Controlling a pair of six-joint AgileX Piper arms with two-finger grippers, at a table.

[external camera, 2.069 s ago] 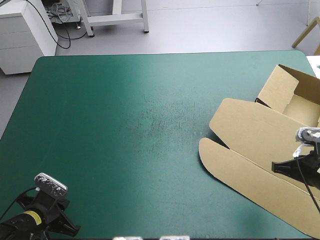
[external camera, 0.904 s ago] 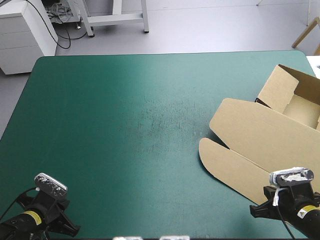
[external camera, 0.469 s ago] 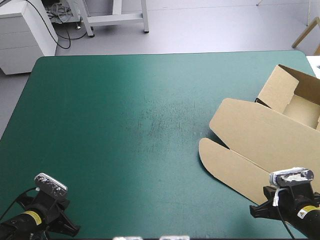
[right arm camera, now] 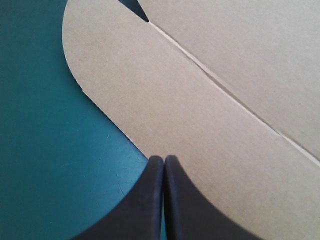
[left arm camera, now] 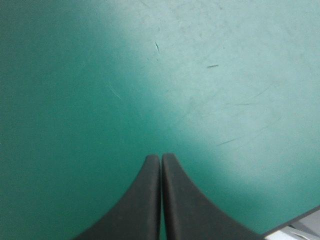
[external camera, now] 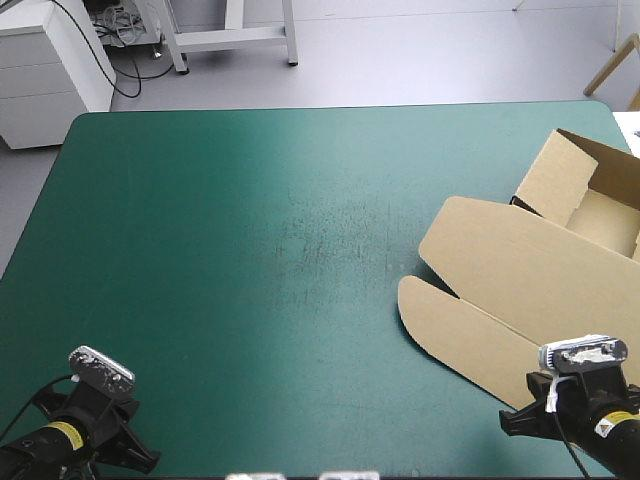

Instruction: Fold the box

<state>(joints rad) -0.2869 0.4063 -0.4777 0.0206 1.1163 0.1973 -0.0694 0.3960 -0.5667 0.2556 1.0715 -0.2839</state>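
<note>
The brown box [external camera: 520, 280] lies at the table's right side. Its tray part [external camera: 600, 215] has raised walls at the far right. The lid lies flat, and a rounded flap [external camera: 450, 330] reaches toward the table's middle. My right gripper [external camera: 560, 415] sits low at the near right corner, beside the flap's near edge. In the right wrist view its fingers [right arm camera: 163, 160] are shut and empty, their tip over the edge of the flap [right arm camera: 165, 100]. My left gripper [external camera: 118, 440] rests at the near left corner. It is shut [left arm camera: 161, 159] over bare teal-green cover [left arm camera: 150, 75].
The teal-green cover [external camera: 250, 250] shows bare from the left edge to the box. The box's tray reaches the table's right edge. A white cabinet [external camera: 50, 65] stands on the floor beyond the far left corner.
Earlier my right gripper hovered over the box's lid near the right edge. It has drawn back to the near right corner and has stayed still since. The left arm and box have not moved.
</note>
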